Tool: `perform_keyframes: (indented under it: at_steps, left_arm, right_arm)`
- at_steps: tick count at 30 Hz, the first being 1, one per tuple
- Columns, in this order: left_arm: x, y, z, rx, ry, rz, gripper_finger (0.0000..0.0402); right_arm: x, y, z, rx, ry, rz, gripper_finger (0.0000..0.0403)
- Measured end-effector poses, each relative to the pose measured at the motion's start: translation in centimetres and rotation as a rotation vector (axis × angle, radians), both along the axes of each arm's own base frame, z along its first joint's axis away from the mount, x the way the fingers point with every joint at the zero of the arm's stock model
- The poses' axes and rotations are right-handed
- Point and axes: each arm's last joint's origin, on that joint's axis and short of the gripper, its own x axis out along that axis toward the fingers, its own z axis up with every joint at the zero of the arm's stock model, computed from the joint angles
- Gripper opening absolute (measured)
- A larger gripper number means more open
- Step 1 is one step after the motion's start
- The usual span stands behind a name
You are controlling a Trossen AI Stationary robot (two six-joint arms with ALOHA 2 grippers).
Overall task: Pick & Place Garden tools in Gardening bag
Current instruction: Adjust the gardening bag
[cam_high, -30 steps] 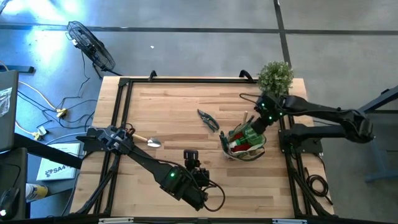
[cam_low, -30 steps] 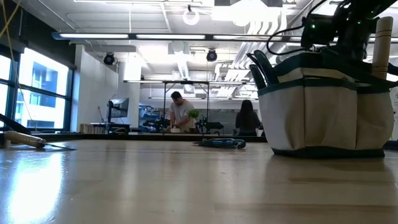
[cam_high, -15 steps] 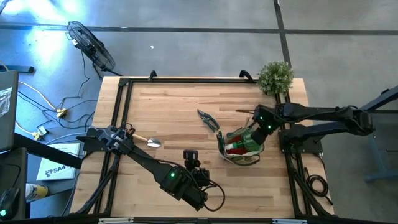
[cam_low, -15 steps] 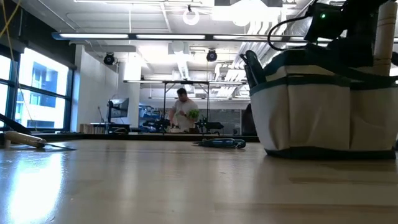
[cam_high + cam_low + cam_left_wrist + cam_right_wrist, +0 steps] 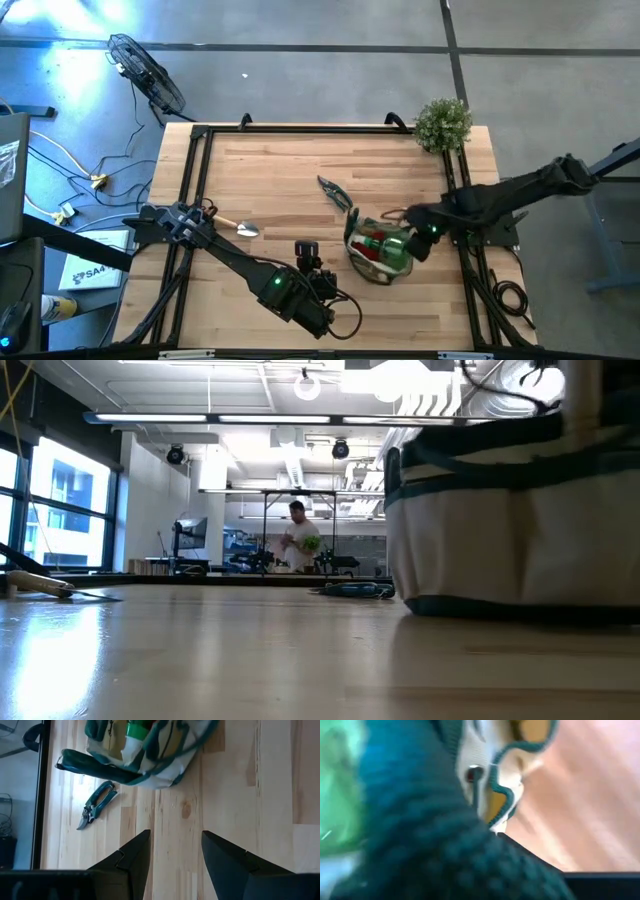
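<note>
While pressed together on what looks like the dark-green trim at the 3 o'clock rim of the Gardening bag [image 5: 372, 258], right gripper [image 5: 418, 232] tied up, so not free for the next pick. Bag right of bench [image 5: 290, 160] centre, mouth up, already loaded with a green spray bottle [image 5: 388, 248] and a red piece [image 5: 368, 240]. Left out: pruning shears [image 5: 335, 192], just beside the bag at its 11 o'clock without clearly touching it, long axis running 10 to 4 o'clock; and a wooden-handled trowel [image 5: 238, 227], well apart at the bag's 9 o'clock, handle toward 9, blade toward 3. Left gripper [image 5: 306, 246] spread and empty, near the front edge, with the shears at its 1 o'clock and the trowel at its 10 o'clock. Judged nearer to both than the right arm, hence the likelier picker. Open wood on the shears' 9 o'clock side; tighter toward the bag. Trowel handle close to the left rail and the left arm's own links, so less room there. Bushy plant [image 5: 442, 122] far off at the back right corner, out of the way.
</note>
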Motion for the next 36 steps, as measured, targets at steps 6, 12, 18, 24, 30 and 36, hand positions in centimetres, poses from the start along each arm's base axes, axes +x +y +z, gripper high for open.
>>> perform_keyframes:
  at_steps: [6, 12, 18, 24, 30, 36]
  left_arm:
    - [0.0, 0.0, 0.0, -0.004, -0.004, 0.001, 0.0168]
    - [0.1, 0.0, 0.0, -0.006, -0.006, 0.000, 0.0168]
    - [0.1, -0.1, 0.0, -0.008, -0.011, -0.004, 0.0168]
    - [0.1, -0.1, 0.0, -0.009, -0.012, -0.004, 0.0168]
    - [0.1, -0.1, 0.0, -0.009, -0.012, -0.004, 0.0168]
    - [0.1, -0.1, 0.0, -0.010, -0.013, -0.004, 0.0168]
  right_arm:
    - [0.5, 2.6, 0.8, 0.083, -0.114, 0.053, 0.0004]
    - [0.3, 4.3, 1.2, 0.105, -0.178, 0.085, 0.0004]
    - [0.3, 5.5, 1.7, 0.118, -0.246, 0.128, 0.0004]
    - [-0.1, 5.9, 1.6, 0.089, -0.251, 0.196, 0.0004]
    - [-2.0, 5.1, 0.1, 0.037, 0.031, 0.116, 0.0003]
    - [-3.1, 3.3, -0.7, -0.252, 0.127, -0.044, 0.0003]
